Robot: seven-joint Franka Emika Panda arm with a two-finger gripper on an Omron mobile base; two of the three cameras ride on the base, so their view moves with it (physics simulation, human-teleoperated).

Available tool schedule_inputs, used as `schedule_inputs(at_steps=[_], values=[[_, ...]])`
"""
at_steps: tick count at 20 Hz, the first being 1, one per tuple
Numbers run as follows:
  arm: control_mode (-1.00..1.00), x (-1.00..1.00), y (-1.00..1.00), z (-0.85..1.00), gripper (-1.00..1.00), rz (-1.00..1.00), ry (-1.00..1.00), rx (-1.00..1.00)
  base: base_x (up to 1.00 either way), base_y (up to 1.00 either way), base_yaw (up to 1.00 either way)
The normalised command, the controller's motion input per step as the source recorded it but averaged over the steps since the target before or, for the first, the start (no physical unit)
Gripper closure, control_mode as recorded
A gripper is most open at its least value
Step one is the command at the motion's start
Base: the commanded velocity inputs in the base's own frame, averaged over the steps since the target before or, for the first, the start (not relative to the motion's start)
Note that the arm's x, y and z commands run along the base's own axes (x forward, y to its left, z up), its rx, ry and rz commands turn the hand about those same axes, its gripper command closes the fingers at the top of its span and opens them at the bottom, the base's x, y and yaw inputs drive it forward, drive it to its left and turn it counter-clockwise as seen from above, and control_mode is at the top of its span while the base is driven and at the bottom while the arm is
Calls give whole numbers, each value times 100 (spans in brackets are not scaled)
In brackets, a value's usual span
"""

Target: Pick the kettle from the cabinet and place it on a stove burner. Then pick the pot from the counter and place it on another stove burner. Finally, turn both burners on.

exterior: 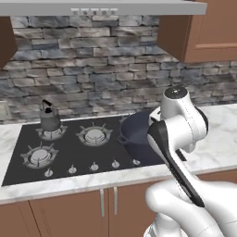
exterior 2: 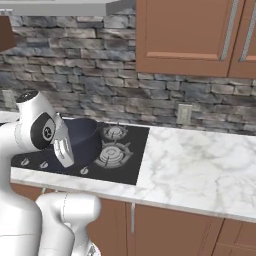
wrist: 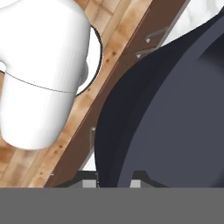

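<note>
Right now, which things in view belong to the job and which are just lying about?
Job: kettle on a back burner; pot gripped at its rim by the gripper; burners; cooktop knobs; counter.
Not needed: wall outlet; range hood; drawers.

Even, soft rendered light; faint shadows, slightly blurry pictures.

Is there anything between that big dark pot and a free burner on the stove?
Nothing visible stands in the way. The pot hangs over the right part of the cooktop, its rim clamped in the gripper. The kettle fills the back left burner; the front right burner beside the pot is bare.
</note>
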Motion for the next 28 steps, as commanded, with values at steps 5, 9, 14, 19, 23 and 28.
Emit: schedule_inputs(at_steps=[5,9,14,19,23,28], values=[[100,0,0,0,100,0,0,0,31,-25,-1],[100,0,0,0,100,0,0,0,37,-6,-3],[100,0,0,0,100,0,0,0,31,-8,-1],[100,0,0,0,100,0,0,0,34,-7,-1],[100,0,0,0,100,0,0,0,43,-4,-3],[100,0,0,0,100,0,0,0,52,2,-2]])
